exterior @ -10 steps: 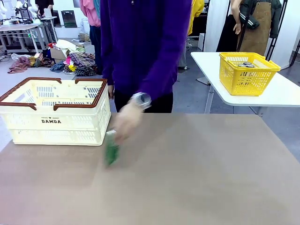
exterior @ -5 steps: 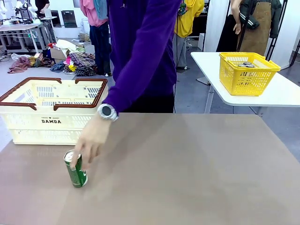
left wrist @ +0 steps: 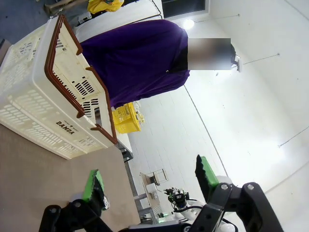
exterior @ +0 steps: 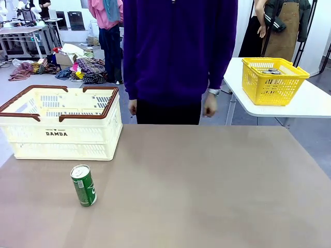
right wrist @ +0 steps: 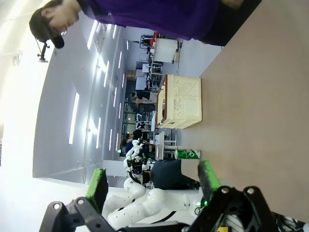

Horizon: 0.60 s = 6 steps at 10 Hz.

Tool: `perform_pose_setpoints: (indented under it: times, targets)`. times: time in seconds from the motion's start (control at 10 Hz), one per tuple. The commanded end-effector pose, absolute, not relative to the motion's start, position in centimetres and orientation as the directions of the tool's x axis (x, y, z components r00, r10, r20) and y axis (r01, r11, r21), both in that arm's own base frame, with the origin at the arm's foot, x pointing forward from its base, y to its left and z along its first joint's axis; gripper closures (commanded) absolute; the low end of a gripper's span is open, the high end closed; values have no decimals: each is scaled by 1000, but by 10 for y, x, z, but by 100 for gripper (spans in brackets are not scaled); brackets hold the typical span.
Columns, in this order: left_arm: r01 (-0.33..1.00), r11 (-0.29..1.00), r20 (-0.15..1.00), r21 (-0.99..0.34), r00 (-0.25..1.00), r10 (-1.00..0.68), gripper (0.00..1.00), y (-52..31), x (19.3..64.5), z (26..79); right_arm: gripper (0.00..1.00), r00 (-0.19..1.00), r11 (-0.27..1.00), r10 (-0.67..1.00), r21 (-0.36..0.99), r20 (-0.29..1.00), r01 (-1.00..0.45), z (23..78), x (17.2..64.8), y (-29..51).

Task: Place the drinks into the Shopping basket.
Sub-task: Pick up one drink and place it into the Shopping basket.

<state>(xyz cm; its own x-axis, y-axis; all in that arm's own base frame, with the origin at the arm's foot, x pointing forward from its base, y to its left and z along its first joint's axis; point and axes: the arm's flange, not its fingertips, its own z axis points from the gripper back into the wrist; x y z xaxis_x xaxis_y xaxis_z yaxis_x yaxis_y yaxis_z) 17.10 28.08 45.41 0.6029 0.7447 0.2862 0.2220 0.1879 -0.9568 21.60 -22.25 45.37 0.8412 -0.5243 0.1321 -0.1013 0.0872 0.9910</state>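
A green can (exterior: 84, 185) with a silver top stands upright on the brown table, a short way in front of the cream Shopping basket (exterior: 61, 134) at the far left, apart from it. The right wrist view shows the green can (right wrist: 188, 154) and the Shopping basket (right wrist: 183, 102) sideways in the distance. My left gripper (left wrist: 148, 182) is open in the air with nothing between its fingers, and the Shopping basket (left wrist: 46, 102) lies beyond it. My right gripper (right wrist: 152, 184) is open and empty too. No blue can is in view.
A person in a purple top (exterior: 176, 51) stands at the table's far edge with both hands down at their sides. A yellow basket (exterior: 273, 79) sits on a white side table (exterior: 310, 106) at the back right. The brown table (exterior: 207, 186) stretches bare to the right of the can.
The person set the green can upright on the table in front of the basket, let go, drew the hand back and stood up straight.
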Motion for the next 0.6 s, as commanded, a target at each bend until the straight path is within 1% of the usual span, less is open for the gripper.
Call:
perform_pose_setpoints:
  times: [0.0, 0.1, 0.2, 0.3, 0.4, 0.5]
  targets:
    - [222, 188, 286, -957, 603, 745, 0, 281, 171, 454, 0, 837, 71, -532, 992, 128, -107, 459, 217, -223]
    - [128, 242, 256, -962, 736, 627, 0, 248, 179, 471, 0, 837, 71, -532, 992, 128, -107, 459, 217, -223]
    - [33, 376, 234, -926, 831, 505, 0, 201, 199, 490, 0, 837, 71, -532, 992, 128, -107, 459, 217, -223]
    - [14, 495, 214, -869, 912, 350, 0, 146, 221, 506, 0, 837, 71, -532, 992, 128, -107, 459, 217, -223]
    - [19, 637, 197, -771, 958, 209, 0, 96, 237, 512, 0, 837, 71, -532, 992, 128, -107, 459, 217, -223]
    - [36, 721, 155, -692, 983, 100, 0, 53, 253, 512, 0, 837, 71, -532, 992, 128, -107, 459, 217, -223]
